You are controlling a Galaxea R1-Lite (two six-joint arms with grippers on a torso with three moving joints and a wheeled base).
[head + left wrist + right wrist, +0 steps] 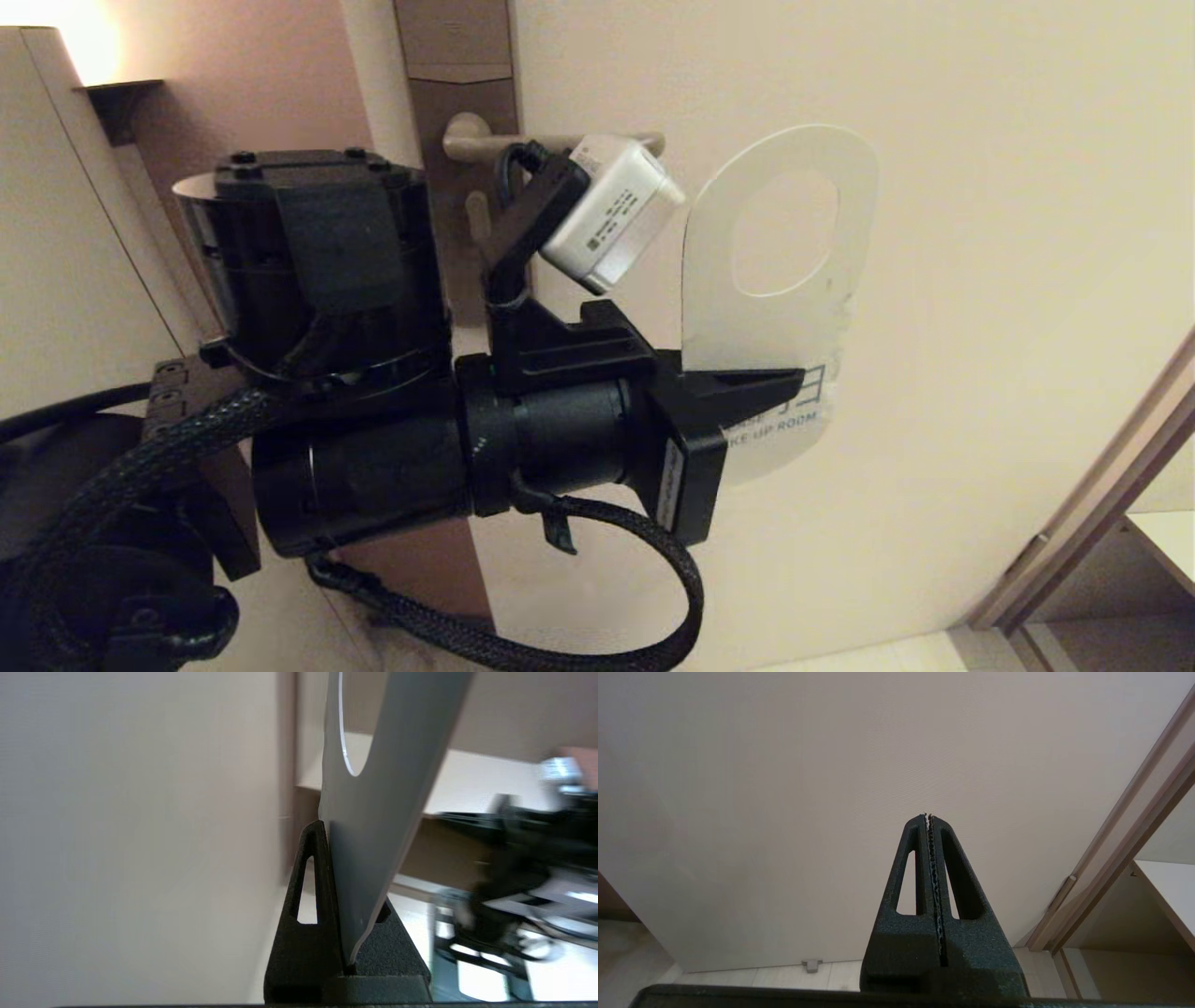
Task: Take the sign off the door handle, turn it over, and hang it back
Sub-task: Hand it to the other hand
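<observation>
The sign (709, 280) is off the door handle (467, 140) and held up in front of the door, just right of the lever's rounded end. Its white side faces me, with "MAKE UP ROOM" partly readable and the oval hole at the top. My left gripper (794, 378) is shut on the sign's lower part, reaching in from the left. In the left wrist view the sign (373, 812) stands edge-on between the left gripper's (327, 826) fingers. The wrist camera hides the lever's middle. My right gripper (928, 816) is shut with nothing in it, pointing at the bare door, out of the head view.
The brown lock plate (462, 93) runs up the door (980, 280) behind the handle. A door frame (1083, 523) slants along the lower right. A lit wall lamp (89, 47) sits at the upper left. A small doorstop (811, 964) stands at the door's foot.
</observation>
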